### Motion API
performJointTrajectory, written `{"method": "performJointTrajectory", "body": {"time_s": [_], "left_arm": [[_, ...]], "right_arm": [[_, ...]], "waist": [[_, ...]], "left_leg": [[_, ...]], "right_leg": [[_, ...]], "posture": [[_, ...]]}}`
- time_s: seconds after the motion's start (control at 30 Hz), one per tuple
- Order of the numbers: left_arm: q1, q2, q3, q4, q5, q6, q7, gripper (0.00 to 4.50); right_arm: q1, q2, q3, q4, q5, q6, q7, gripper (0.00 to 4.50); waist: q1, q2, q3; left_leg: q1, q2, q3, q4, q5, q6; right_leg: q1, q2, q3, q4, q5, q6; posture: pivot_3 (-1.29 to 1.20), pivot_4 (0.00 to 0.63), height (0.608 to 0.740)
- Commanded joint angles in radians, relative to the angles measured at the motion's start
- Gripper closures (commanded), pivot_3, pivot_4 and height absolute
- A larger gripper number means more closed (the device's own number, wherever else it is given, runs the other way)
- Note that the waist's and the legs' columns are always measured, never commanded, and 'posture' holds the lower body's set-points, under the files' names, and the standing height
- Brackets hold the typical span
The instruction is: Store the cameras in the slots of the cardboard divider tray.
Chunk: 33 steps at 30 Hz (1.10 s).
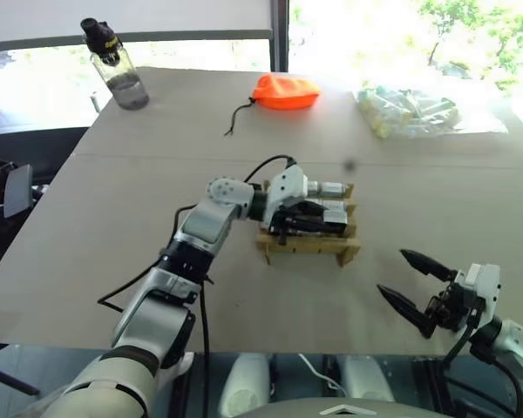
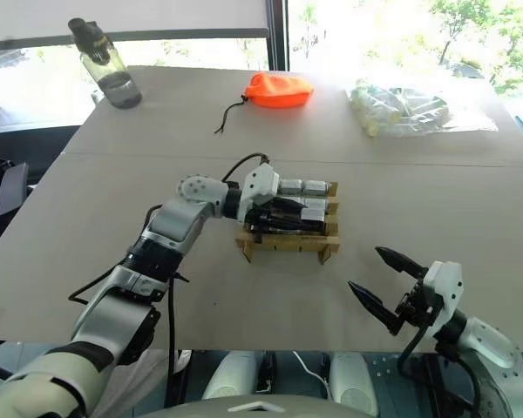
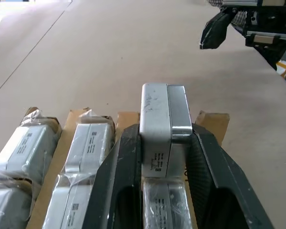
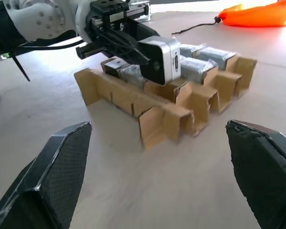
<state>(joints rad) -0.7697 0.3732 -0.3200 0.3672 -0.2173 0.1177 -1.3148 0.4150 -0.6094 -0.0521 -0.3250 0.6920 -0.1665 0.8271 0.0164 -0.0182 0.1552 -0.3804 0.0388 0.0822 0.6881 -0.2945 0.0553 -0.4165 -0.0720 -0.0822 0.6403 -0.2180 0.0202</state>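
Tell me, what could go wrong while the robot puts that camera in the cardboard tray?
The left gripper holds a camera over the cardboard tray, near its front row. If it comes down off-centre, it could catch a cardboard strip and bend it. The tray is light, so a push might slide it across the table. The camera could also bump the cameras already stored.

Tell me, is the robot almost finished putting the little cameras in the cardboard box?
It looks close. Several wrapped cameras already sit in the cardboard divider tray. The left end effector is shut on one more camera, holding it over the tray's slots, not yet pushed down. The right end effector is open and holds nothing, off to the side. No loose cameras show on the table, so this may be the last.
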Motion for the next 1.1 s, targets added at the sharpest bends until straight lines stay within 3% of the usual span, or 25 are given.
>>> {"method": "performJointTrajectory", "body": {"time_s": [0.03, 0.33, 0.67, 0.93, 1.1], "left_arm": [[-0.007, -0.004, -0.001, 0.029, 0.029, -0.053, -0.010, 3.79], [-0.015, -0.024, -0.007, 0.095, 0.098, -0.093, 0.029, 3.79], [-0.012, -0.024, -0.003, 0.070, 0.089, -0.002, 0.022, 3.79], [-0.003, -0.018, 0.002, 0.027, 0.082, 0.050, 0.022, 0.01], [0.018, 0.011, 0.050, -0.073, 0.032, 0.085, 0.024, 0.01]], "right_arm": [[0.006, 0.015, -0.058, 0.007, -0.001, -0.034, 0.060, 0.00], [-0.006, 0.058, -0.088, 0.017, -0.013, -0.019, 0.118, 0.00], [-0.012, 0.098, -0.098, 0.006, -0.039, -0.017, 0.109, 0.00], [-0.019, 0.109, -0.105, 0.013, -0.052, -0.014, 0.121, 0.00], [-0.031, 0.110, -0.106, 0.026, -0.054, -0.015, 0.131, 0.00]], "waist": [[-0.002, 0.000, 0.000], [-0.001, 0.000, -0.001], [-0.001, 0.000, -0.001], [-0.001, 0.000, -0.002], [-0.003, 0.001, -0.002]], "left_leg": [[0.000, 0.000, 0.000, 0.000, 0.000, 0.000], [0.001, 0.000, 0.000, 0.000, 0.000, 0.000], [0.001, 0.000, 0.000, 0.000, 0.000, 0.000], [0.001, 0.000, 0.000, 0.000, 0.000, 0.000], [0.001, 0.000, -0.001, 0.001, 0.000, 0.000]], "right_leg": [[0.000, 0.000, 0.000, 0.000, 0.000, 0.000], [0.000, 0.001, 0.000, 0.001, 0.000, 0.000], [0.001, 0.000, 0.000, 0.001, 0.000, 0.000], [0.001, 0.001, 0.000, 0.001, 0.000, 0.000], [0.001, 0.001, 0.000, 0.001, 0.000, 0.000]], "posture": [[0.00, 0.150, 0.726], [0.00, 0.150, 0.726], [0.00, 0.150, 0.726], [0.00, 0.150, 0.726], [0.00, 0.150, 0.726]]}}
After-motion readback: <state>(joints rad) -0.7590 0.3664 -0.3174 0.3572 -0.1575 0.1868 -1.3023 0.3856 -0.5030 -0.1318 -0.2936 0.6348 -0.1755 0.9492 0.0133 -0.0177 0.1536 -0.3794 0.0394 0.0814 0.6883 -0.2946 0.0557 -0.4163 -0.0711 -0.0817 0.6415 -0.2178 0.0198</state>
